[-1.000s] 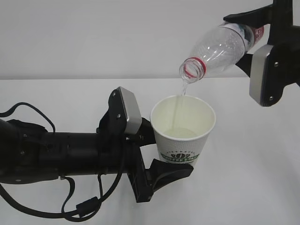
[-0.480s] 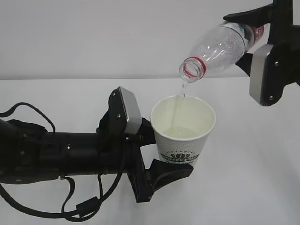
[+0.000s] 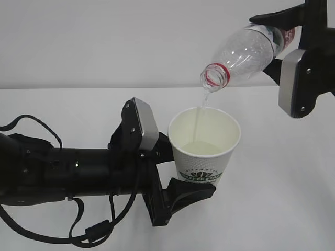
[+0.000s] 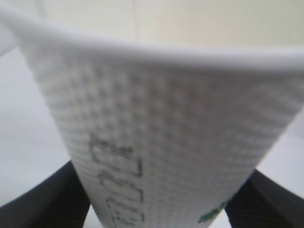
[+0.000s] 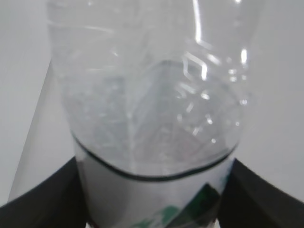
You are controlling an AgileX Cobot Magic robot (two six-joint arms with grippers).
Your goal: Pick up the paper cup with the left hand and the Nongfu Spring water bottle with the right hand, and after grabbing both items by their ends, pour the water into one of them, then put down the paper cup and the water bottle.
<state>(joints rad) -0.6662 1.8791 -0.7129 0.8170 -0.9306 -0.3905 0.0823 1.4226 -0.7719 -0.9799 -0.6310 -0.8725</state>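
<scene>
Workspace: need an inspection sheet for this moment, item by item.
Surface: white table, bare where visible, no spill seen.
Job's things: paper cup upright, lifted, partly filled; Nongfu Spring water bottle uncapped, tilted mouth-down over the cup; thin stream of water falling into the cup.
Clutter: nothing seen.
Grippers: left gripper shut on the cup's lower part; right gripper shut on the bottle near its base end.
Cables: black cable looping under the left arm, clear of the cup.
Surroundings: plain white wall.
</scene>
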